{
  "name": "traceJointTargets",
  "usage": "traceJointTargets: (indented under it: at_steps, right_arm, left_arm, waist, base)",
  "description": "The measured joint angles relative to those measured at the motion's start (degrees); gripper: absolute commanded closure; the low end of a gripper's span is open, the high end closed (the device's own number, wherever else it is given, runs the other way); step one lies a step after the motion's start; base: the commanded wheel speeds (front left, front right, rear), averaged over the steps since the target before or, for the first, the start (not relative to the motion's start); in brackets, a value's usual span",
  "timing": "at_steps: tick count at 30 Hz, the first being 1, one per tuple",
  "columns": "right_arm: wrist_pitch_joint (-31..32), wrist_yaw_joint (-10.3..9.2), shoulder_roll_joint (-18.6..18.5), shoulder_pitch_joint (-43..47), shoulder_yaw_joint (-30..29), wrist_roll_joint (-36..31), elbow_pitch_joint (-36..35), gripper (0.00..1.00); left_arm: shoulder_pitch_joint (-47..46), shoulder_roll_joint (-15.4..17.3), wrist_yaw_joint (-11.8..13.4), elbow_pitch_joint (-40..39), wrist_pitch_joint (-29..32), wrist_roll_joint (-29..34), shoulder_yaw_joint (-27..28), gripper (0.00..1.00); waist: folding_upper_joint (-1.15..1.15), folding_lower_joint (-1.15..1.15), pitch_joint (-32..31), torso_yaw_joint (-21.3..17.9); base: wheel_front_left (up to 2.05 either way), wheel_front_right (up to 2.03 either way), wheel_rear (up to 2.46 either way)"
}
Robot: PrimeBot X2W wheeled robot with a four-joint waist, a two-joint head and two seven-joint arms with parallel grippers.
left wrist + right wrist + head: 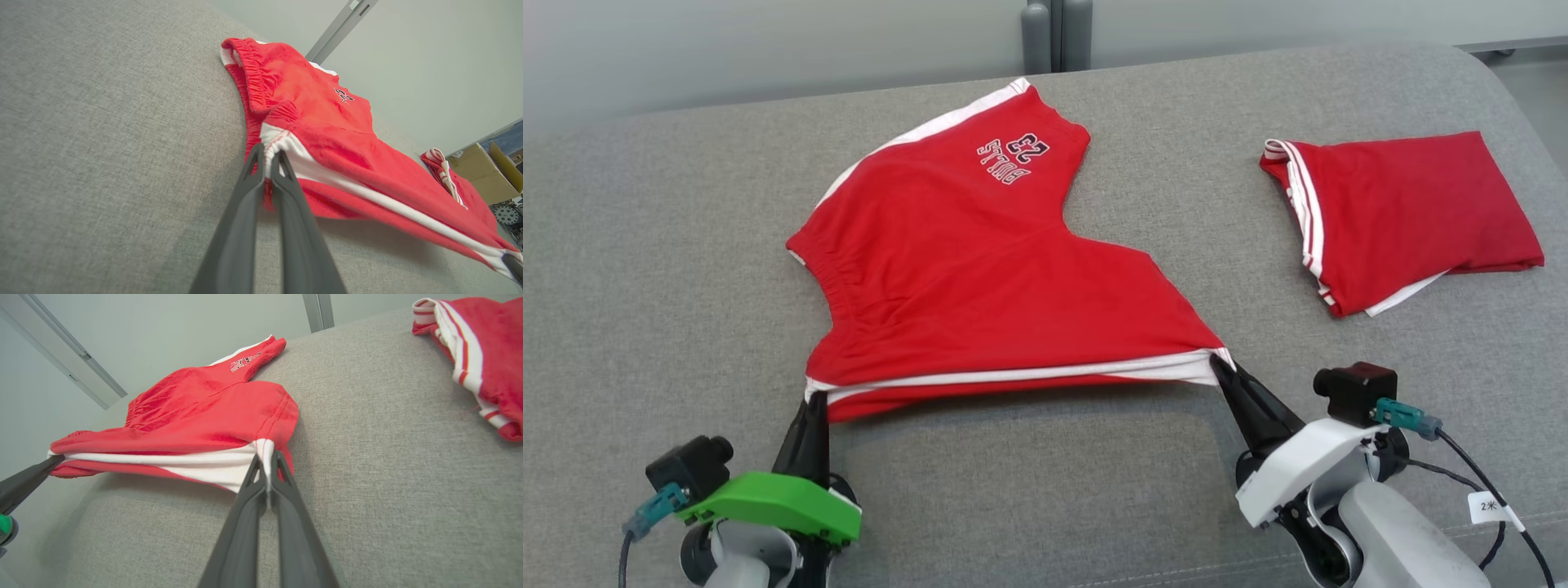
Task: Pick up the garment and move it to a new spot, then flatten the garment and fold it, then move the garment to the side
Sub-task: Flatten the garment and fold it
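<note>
Clearly, the red shorts [980, 269] read "BULLS 23", upside down in the head view, and lie mid grey cushion [645, 269]. The left jaws and right jaws are each clamped tight on the shorts' white-striped near edge. The left wrist view adds a cardboard box [478, 171].

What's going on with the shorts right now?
The left gripper and right gripper are each shut on one end of the white-striped near edge of the red shorts, left at the waistband corner, right at the leg hem. That edge is stretched between them, raised off the gray cushion, while the rest lies flat. A second folded garment lies apart on the right.
</note>
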Motion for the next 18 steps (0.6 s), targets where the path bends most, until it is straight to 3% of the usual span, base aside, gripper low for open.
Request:
traceJointTargets:
  at_steps: [9,11,12,15,17,18]
  right_arm:
    - [0.0,0.01,0.8,4.5,0.5,-0.8,3.2,1.0]
    - [0.0,0.01,1.0,4.7,0.6,-0.8,4.0,1.0]
    - [0.0,0.01,1.0,4.7,0.6,-0.9,4.2,1.0]
    - [-0.5,0.0,1.0,4.6,0.4,-1.5,4.8,1.0]
    - [-0.5,0.0,1.0,4.6,0.5,-1.9,5.2,1.0]
    - [-0.5,0.0,1.0,4.6,0.5,-2.2,5.3,1.0]
  left_arm:
    - [6.2,-0.5,-1.1,3.5,-0.5,-1.0,-0.2,1.0]
    - [6.6,-0.6,-1.3,4.2,-0.5,-1.4,-0.5,0.67]
    - [6.7,-0.7,-1.5,4.2,-0.5,-1.5,-0.5,0.47]
    - [6.7,-0.7,-1.5,4.9,-0.5,-1.8,-0.8,0.37]
    - [6.7,-0.7,-1.5,5.5,-0.5,-1.8,-0.8,0.15]
    - [6.7,-0.6,-1.5,5.7,-0.5,-1.8,-0.8,0.13]
  waist:
    - [0.0,0.0,-3.3,0.7]
    - [0.0,0.0,-3.9,0.7]
    - [0.0,0.0,-4.2,0.7]
    - [0.0,0.0,-4.4,0.4]
    - [0.0,0.0,-4.4,0.3]
    - [0.0,0.0,-4.4,0.3]
  base:
    - [0.0,0.0,0.0]
    - [0.0,0.0,0.0]
    - [0.0,0.0,0.0]
    - [0.0,0.0,0.0]
    - [0.0,0.0,0.0]
    - [0.0,0.0,0.0]
